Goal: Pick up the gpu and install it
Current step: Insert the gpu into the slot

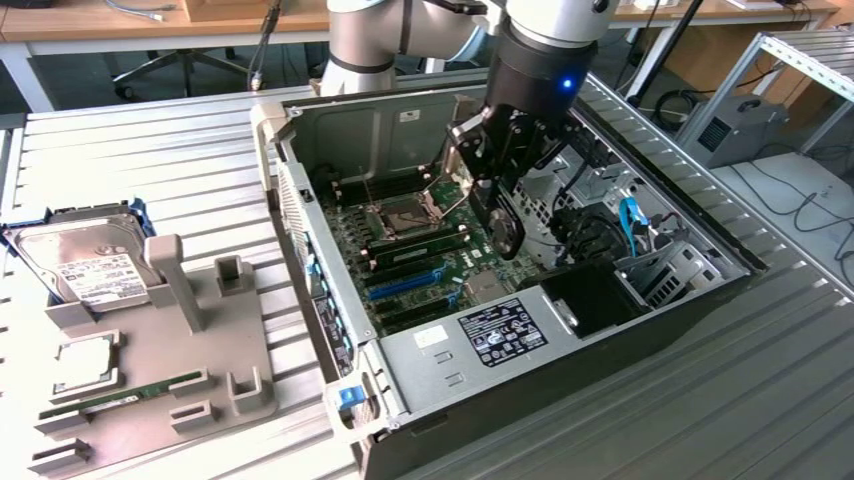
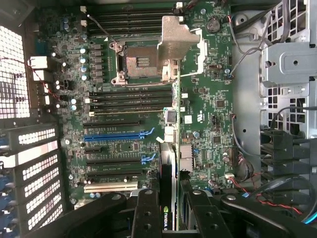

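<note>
I had the black two-finger gripper [image 1: 497, 178] part-closed on the thin black fan-faced gpu [image 1: 502, 228], mid-frame over the green motherboard [image 1: 424, 255] inside the open grey case [image 1: 400, 345]; pickup done, not yet slotted

The gpu [image 1: 503, 230], a thin black card with a round fan, is held upright on edge above the green motherboard [image 2: 208, 99].

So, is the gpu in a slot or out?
Out: the gripper holds the gpu edge-on above the motherboard, crosswise to the blue slot, not seated.
</note>
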`<action>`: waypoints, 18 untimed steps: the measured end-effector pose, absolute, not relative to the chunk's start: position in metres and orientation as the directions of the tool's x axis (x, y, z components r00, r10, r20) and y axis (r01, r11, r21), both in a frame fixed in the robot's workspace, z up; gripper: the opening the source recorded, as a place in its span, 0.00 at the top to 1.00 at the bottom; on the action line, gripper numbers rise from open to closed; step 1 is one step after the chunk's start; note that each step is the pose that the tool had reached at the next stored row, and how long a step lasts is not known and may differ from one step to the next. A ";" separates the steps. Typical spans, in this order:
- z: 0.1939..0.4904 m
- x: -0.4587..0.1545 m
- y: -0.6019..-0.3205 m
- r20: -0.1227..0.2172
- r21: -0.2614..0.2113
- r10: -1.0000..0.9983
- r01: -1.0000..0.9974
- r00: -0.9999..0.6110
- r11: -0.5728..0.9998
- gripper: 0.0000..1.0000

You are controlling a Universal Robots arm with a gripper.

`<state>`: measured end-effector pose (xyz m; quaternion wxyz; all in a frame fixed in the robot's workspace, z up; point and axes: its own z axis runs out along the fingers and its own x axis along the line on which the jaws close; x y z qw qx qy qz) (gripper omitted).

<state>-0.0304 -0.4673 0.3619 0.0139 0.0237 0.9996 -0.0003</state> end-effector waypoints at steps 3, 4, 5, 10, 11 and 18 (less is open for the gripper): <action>0.362 -0.030 -0.467 -0.028 0.000 0.017 0.017 -0.999 1.000 0.74; 0.362 -0.030 -0.467 -0.028 0.000 0.009 0.009 -1.000 1.000 0.74; 0.362 -0.030 -0.467 -0.028 0.000 -0.001 -0.001 -1.000 1.000 0.74; 0.362 -0.030 -0.467 -0.028 0.000 -0.058 -0.058 -0.998 0.998 0.74; 0.362 -0.030 -0.467 -0.028 0.000 -0.071 -0.071 -0.997 0.998 0.74; 0.362 -0.030 -0.467 -0.028 0.000 -0.145 -0.145 -0.989 0.989 0.74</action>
